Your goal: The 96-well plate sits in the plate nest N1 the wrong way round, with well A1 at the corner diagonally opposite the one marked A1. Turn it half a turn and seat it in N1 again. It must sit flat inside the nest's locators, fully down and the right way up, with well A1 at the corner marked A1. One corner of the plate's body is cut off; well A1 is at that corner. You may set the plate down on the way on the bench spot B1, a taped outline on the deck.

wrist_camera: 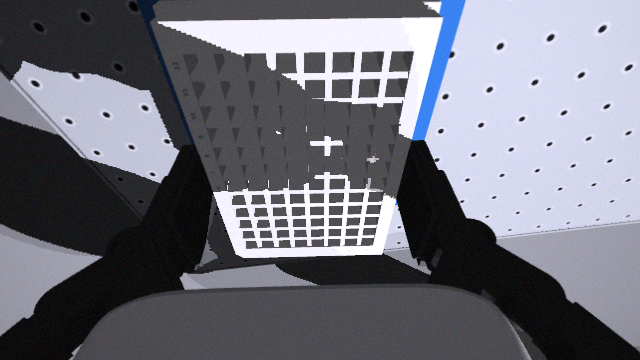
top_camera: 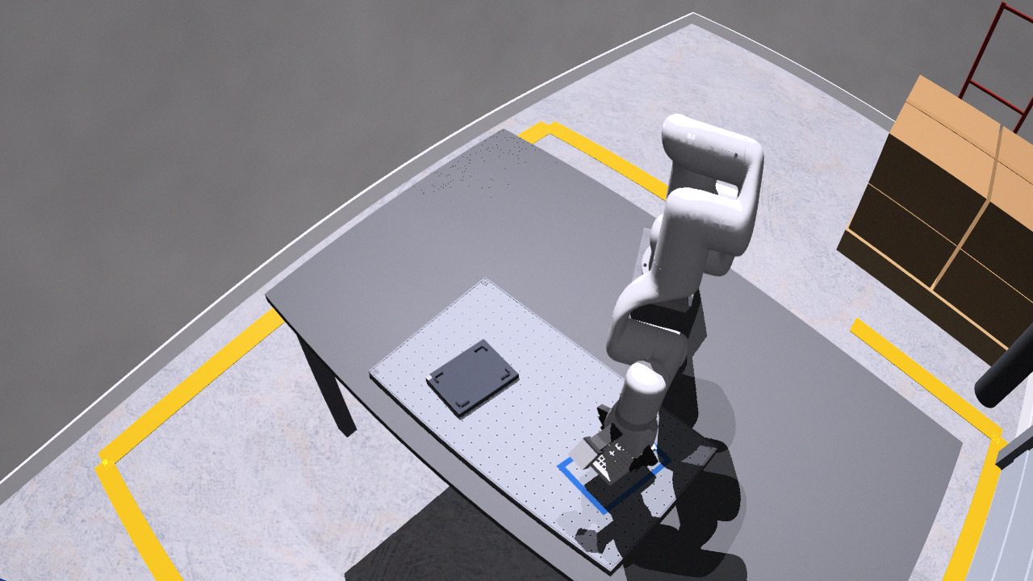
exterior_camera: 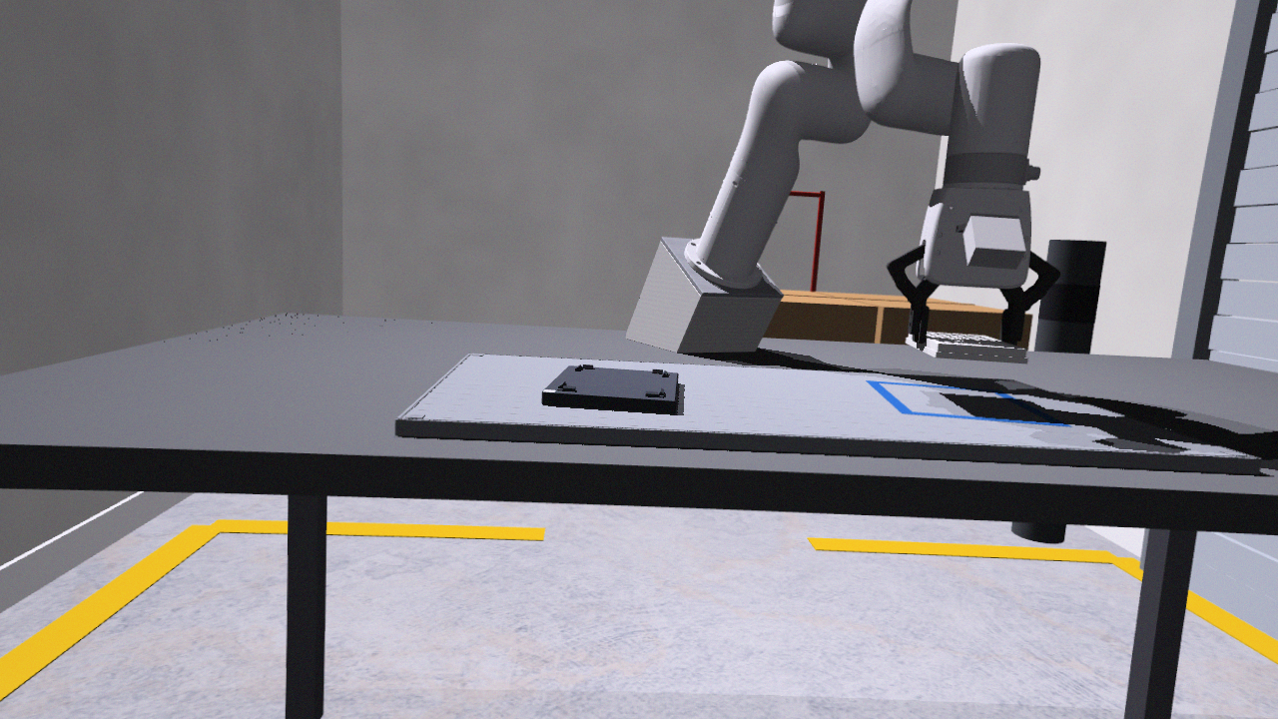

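My gripper point(exterior_camera: 964, 338) is shut on the white 96-well plate point(exterior_camera: 971, 345) and holds it level in the air, well above the deck. In the wrist view the plate point(wrist_camera: 305, 150) sits between the two black fingers, gripped on its long sides. In the overhead view the plate point(top_camera: 605, 461) hangs over the blue taped outline B1. The outline also shows in the side view point(exterior_camera: 960, 401), with only the plate's shadow in it. The dark plate nest N1 point(top_camera: 473, 376) stands empty at the deck's left part, with small corner locators point(exterior_camera: 613, 387).
The perforated light deck point(top_camera: 498, 411) lies on a dark table. The arm's grey base block point(exterior_camera: 701, 308) stands behind the deck. Cardboard boxes point(top_camera: 953, 216) and a dark cylinder point(exterior_camera: 1069, 282) stand off the table to the right.
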Controlling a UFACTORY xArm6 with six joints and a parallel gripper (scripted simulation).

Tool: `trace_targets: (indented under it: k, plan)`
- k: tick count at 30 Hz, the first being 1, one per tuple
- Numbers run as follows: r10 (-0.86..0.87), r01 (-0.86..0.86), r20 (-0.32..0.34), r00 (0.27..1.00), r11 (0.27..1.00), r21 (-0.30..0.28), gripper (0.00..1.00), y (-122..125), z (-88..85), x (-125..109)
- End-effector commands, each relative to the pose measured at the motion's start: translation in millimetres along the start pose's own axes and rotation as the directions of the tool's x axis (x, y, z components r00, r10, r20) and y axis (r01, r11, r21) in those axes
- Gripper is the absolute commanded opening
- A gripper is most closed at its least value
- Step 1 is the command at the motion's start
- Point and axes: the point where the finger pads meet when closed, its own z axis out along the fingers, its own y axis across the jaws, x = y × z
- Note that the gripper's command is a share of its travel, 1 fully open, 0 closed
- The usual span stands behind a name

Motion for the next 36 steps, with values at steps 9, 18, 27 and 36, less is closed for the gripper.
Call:
trace_targets:
  k: [9,18,27,36]
  plan:
    - [0.0,0.0,-0.002,1.0,1.0,0.002,0.0,-1,-20.3,1]
    - [0.0,0.0,-0.002,1.0,1.0,0.002,0.0,-1,-28.6,1]
    - [0.0,0.0,-0.002,1.0,1.0,0.002,0.0,-1,-28.7,1]
    - [0.198,-0.198,-0.002,0.98,0.98,0.002,0.0,19,-29.3,7]
